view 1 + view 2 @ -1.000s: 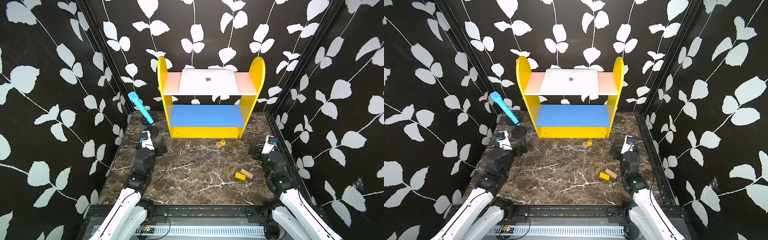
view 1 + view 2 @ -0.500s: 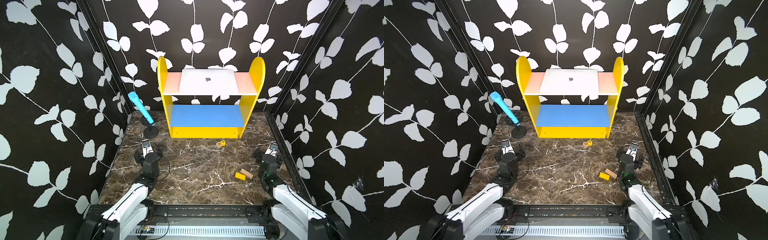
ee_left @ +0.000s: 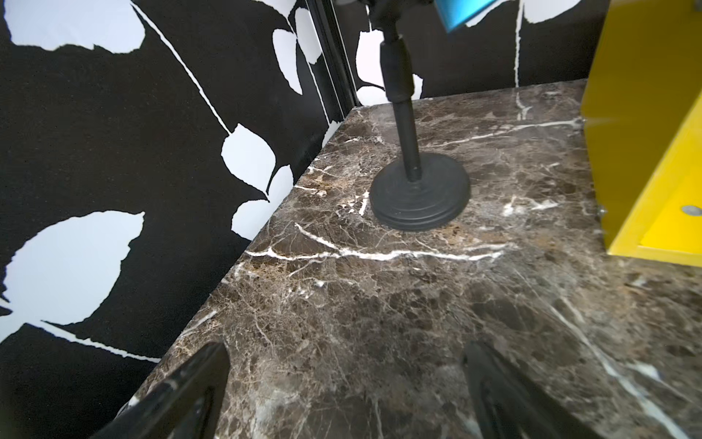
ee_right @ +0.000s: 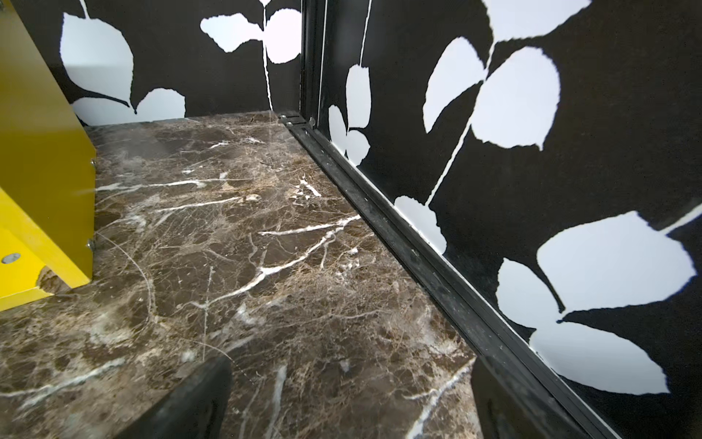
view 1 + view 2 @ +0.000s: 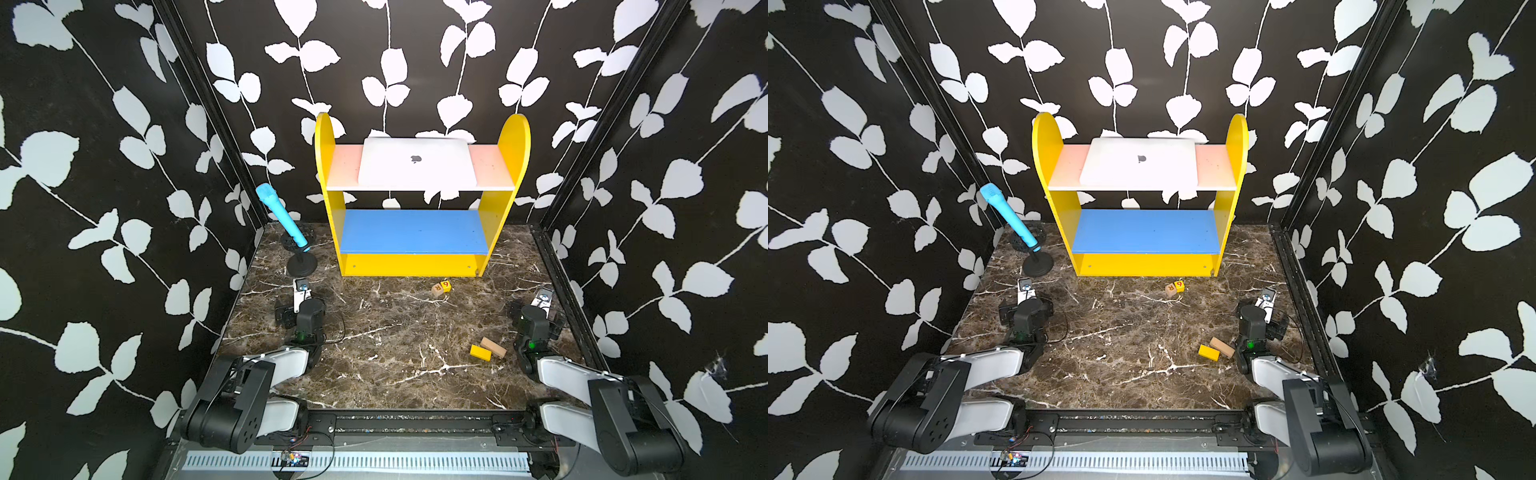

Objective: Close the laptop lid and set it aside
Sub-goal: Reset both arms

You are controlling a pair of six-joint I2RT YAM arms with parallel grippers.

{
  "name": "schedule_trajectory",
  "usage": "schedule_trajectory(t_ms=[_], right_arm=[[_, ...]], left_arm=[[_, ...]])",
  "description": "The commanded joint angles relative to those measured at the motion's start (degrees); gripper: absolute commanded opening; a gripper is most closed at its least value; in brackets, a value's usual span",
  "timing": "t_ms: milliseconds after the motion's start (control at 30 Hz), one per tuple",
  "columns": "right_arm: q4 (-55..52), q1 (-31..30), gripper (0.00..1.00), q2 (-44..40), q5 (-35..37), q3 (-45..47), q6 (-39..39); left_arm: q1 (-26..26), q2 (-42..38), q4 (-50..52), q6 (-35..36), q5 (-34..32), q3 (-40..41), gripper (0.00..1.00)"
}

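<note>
Laptop (image 5: 417,164) lies on the shelf (image 5: 492,166) top board, lid apparently shut (logo up). It is well apart from left gripper (image 3: 345,365) and right gripper (image 4: 349,376), both spread, empty, low over tabletop (image 5: 395,332).

Both top views: from high behind the arms, angled down and forward over the whole table (image 5: 395,332) to the shelf (image 5: 515,137) at the back wall. Far off, nearly the same picture, shifted slightly sideways. Left wrist: low and close over the table, facing the mic stand (image 3: 419,197) and the shelf's foot on that side. Right wrist: equally low and close, facing the back right corner past the shelf's other foot. Shared by all: table, shelf base, walls. Laptop (image 5: 417,164) only in the top views.
</note>
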State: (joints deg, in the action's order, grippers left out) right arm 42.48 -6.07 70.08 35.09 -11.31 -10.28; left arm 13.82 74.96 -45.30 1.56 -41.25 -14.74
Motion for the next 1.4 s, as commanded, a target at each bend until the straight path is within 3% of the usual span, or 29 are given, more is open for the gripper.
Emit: schedule_trajectory(t_ms=[0, 267, 400, 500, 567, 667, 833, 867, 933, 1000, 1067, 1367], right_arm=[[6.10, 0.52, 1.00, 1.84, -2.79, -2.65, 2.62], [15.57, 0.73, 1.00, 11.77, -9.04, -3.82, 7.66], [15.23, 0.79, 1.00, 13.47, -11.88, -5.15, 8.77], [17.14, 0.87, 1.00, 16.88, -12.30, -5.55, 8.93], [20.36, 0.87, 1.00, 18.96, -13.29, -5.85, 9.95], [12.69, 1.10, 1.00, 17.64, -12.94, -8.50, 9.08], [10.96, 1.07, 1.00, 18.02, -12.78, -10.08, 9.04], [11.56, 1.10, 1.00, 18.22, -12.85, -9.84, 9.19], [10.03, 1.10, 1.00, 17.59, -12.89, -10.00, 8.92], [10.23, 1.06, 1.00, 17.79, -12.88, -10.08, 8.93], [10.34, 1.08, 1.00, 17.74, -12.90, -10.04, 8.95], [10.23, 1.09, 1.00, 17.73, -12.85, -10.13, 8.97]], left_arm=[[-1.60, 0.65, -4.67, 0.29, 3.62, -1.56, 0.98], [-4.91, 2.12, -4.80, 0.69, 9.37, -2.67, 0.99], [-7.96, 8.89, -18.27, 0.22, 12.80, 0.04, 0.98], [-8.88, 6.94, -9.74, -1.17, 16.51, -2.23, 0.98], [-9.74, 8.97, -12.15, -0.28, 19.07, -2.87, 0.98], [-10.65, 8.26, -5.63, -0.93, 22.16, -5.17, 0.99], [-10.99, 12.93, -8.06, 1.73, 29.33, -6.75, 0.99], [-10.90, 15.98, -14.76, 3.05, 29.36, -5.95, 0.99], [-11.08, 13.09, -7.69, 1.57, 29.73, -6.21, 0.98], [-11.10, 15.49, -14.33, 2.55, 29.86, -5.43, 0.98], [-11.09, 13.40, -8.75, 1.72, 29.77, -6.13, 0.99], [-11.01, 14.11, -9.34, 2.19, 30.28, -6.53, 0.99]])
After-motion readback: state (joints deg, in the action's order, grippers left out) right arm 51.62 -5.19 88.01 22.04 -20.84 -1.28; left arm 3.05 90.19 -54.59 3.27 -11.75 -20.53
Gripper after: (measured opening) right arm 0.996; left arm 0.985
